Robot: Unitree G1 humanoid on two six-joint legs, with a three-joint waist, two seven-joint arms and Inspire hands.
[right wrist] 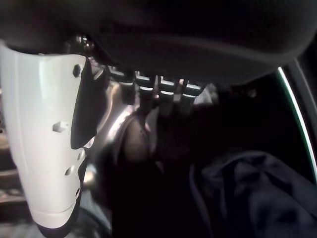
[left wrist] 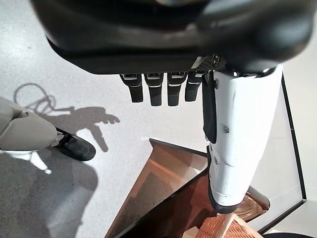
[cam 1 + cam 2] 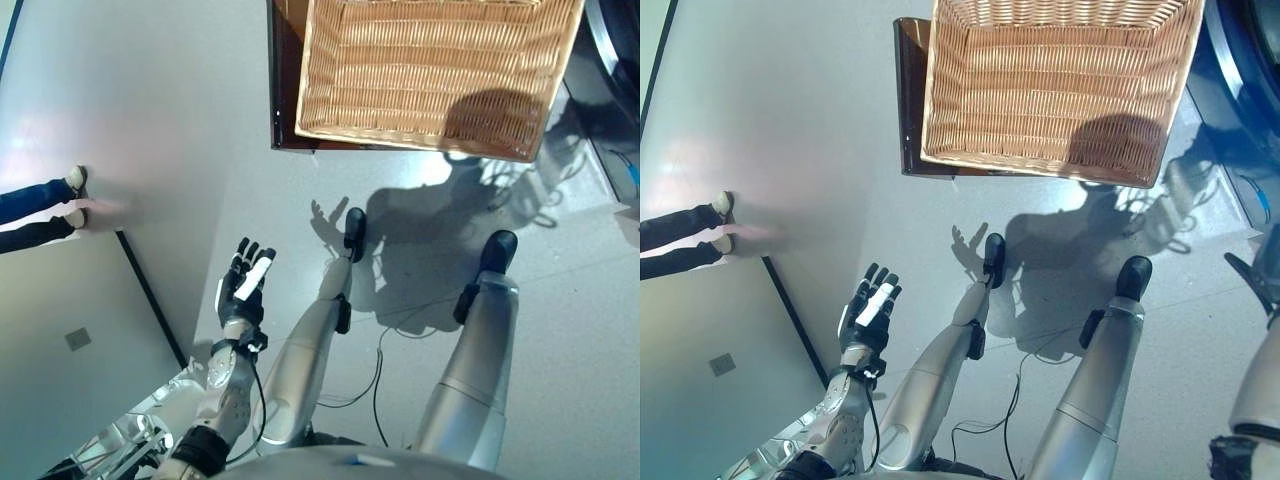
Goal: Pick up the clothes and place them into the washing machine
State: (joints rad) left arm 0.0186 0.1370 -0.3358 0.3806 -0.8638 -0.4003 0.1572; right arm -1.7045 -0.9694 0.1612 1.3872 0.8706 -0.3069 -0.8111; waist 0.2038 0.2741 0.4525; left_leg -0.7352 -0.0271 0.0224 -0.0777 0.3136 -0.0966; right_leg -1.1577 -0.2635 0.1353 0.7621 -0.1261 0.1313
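Clothes [image 1: 247,193] show only in the right wrist view: a dark, crumpled heap in a dim hollow, lying just past our right hand [image 1: 148,44] and off to the side away from its white thumb cover. We judge that hollow to be the washing machine drum, which would mean the cloth is already inside. The heap has no clear long axis. The right hand's fingers [image 1: 166,96] hang in a row, fairly straight and loosely apart, with nothing between them; whether they touch the cloth we cannot tell.

Our left hand [image 3: 243,285] sits at lower left of the left eye view, over bare floor [image 3: 150,120], fingers spread and straight, holding nothing, well apart from everything.

Further out, a wicker basket [image 3: 440,75] fills the upper centre of the frame and looks empty, resting on a dark stand [image 3: 282,90]. The machine's dark rim [image 3: 1240,70] shows at the upper right edge, on the right arm's side, so that arm is the nearer one. A person's legs [image 3: 35,215] reach in at mid left, clear of any path.
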